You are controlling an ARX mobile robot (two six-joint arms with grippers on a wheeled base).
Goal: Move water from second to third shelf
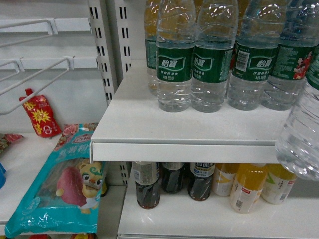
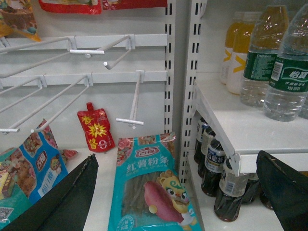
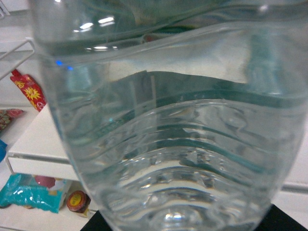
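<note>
A clear ribbed water bottle (image 3: 168, 120) fills the right wrist view. My right gripper (image 3: 185, 222) is shut on it, and only the dark fingertips (image 3: 285, 220) show at the bottom corners. In the head view this bottle (image 1: 301, 134) hangs at the right edge, in front of the lip of the white shelf (image 1: 149, 124). Several more green-labelled water bottles (image 1: 174, 64) stand at the back of that shelf. My left gripper (image 2: 168, 202) is open with nothing between its black fingers (image 2: 53, 202). It hovers low on the left, over a snack shelf.
Dark tea bottles (image 1: 148, 186) and orange juice bottles (image 1: 246, 186) stand on the shelf below. A teal noodle packet (image 1: 60, 189) and a red pouch (image 1: 41, 115) lie in the left bay, under white wire hooks (image 2: 96, 50). A slotted upright (image 1: 102, 55) divides the bays.
</note>
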